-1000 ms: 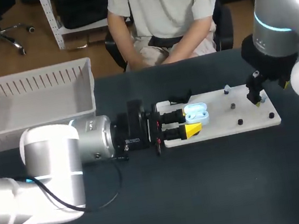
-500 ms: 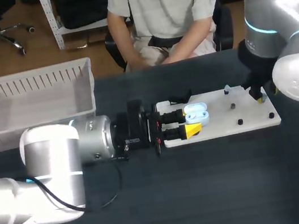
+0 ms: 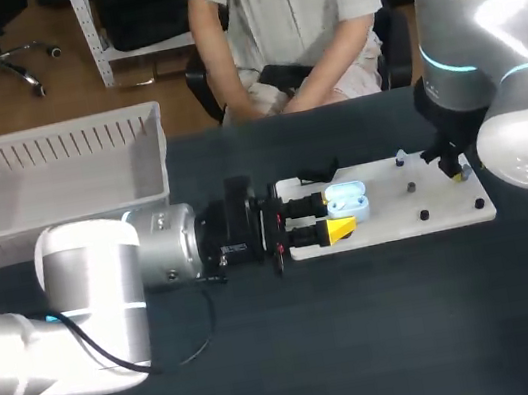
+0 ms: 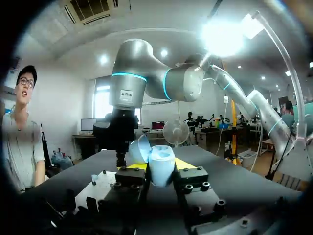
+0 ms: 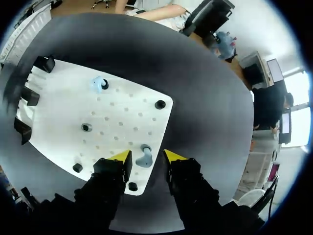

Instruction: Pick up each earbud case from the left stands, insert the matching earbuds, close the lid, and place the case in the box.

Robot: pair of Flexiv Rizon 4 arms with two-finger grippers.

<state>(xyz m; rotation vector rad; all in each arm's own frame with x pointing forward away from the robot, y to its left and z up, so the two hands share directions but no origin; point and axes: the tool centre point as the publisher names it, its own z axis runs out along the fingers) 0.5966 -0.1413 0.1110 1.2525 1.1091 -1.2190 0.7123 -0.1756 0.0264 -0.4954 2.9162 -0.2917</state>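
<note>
Earbud case [image 3: 348,200]: pale blue, rounded, lid hinged open. It is clamped from both sides in the left hand [image 3: 326,218], which holds it level over the left end of the white board [image 3: 399,213]. In the left wrist view the case fills the gap between the two fingers.

Right hand [image 5: 146,158]: fingers apart, pointing down over the board's right end. A small blue-grey earbud [image 5: 144,156] sits on the board between the yellow tips (contact with either tip not evident). A second earbud [image 5: 98,84] sits farther along the board, well apart from the first, with black pegs [image 5: 160,104] scattered between.

Edges and room: the first earbud lies close to the board's right edge, with bare dark desk [image 3: 369,342] just past it. A wide stretch of desk lies in front of the board. The white slatted box [image 3: 52,142] stands at the desk's far left, well apart from the case.

Change: over the last second the right arm's upper body has swung inward, and its hand has edged slightly toward the board's far right corner. Left arm and case unchanged.
</note>
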